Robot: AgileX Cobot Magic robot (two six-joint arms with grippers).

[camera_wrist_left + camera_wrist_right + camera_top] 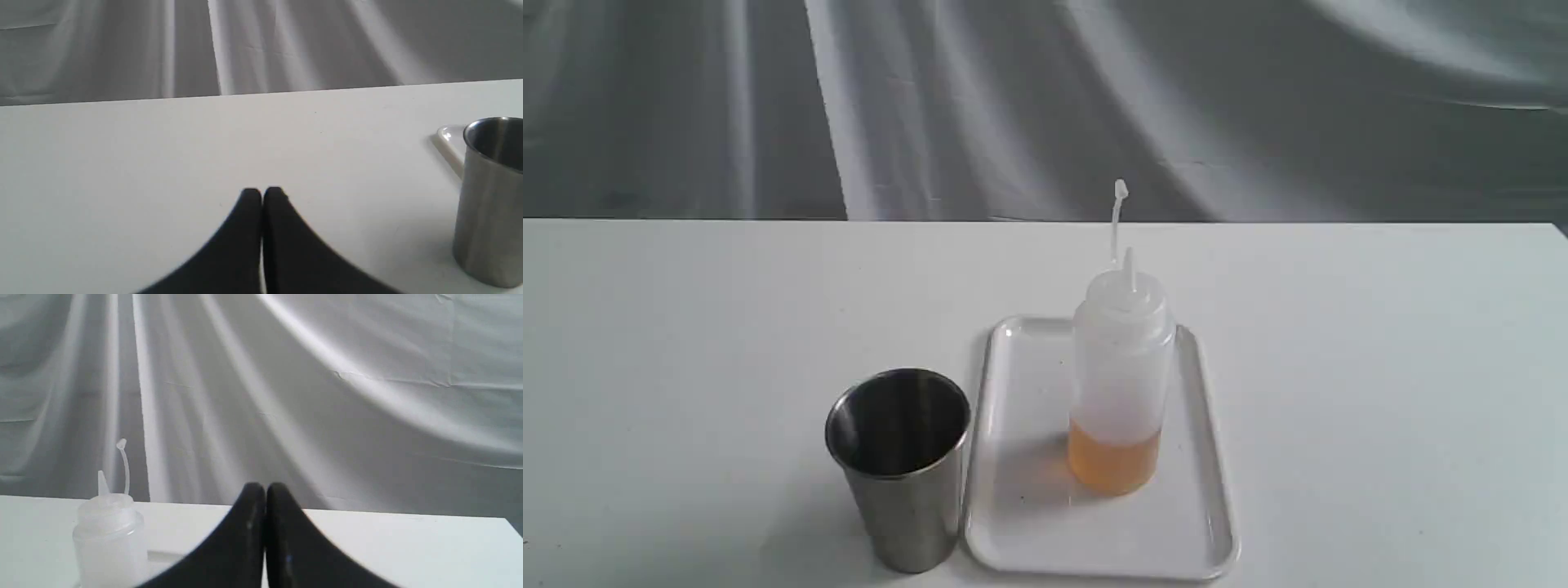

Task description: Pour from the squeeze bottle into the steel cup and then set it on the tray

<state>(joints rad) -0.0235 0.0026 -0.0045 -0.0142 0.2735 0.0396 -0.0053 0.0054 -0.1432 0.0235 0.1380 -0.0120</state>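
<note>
A grey draped cloth hangs behind the far edge of a white worktop that fills the scene. On the near middle of the worktop lies the tray, white and flat with a low rim, its long sides running from near to far. The squeeze bottle stands upright on the tray, a little right of the tray's middle. Amber-orange liquid fills only its lowest part, and the rest of the translucent body looks clear. Its thin nozzle is uncapped, and the tethered tip cap sticks up above it on its strap.

The steel cup stands upright on the worktop just left of the tray's near left side. Whether it touches the rim cannot be told. Its inside looks dark.

The left tool has its two black fingers pressed together on nothing, with the cup well apart from it. The right tool is likewise pressed together and empty, well apart from the bottle. Neither tool shows in the exterior view.
</note>
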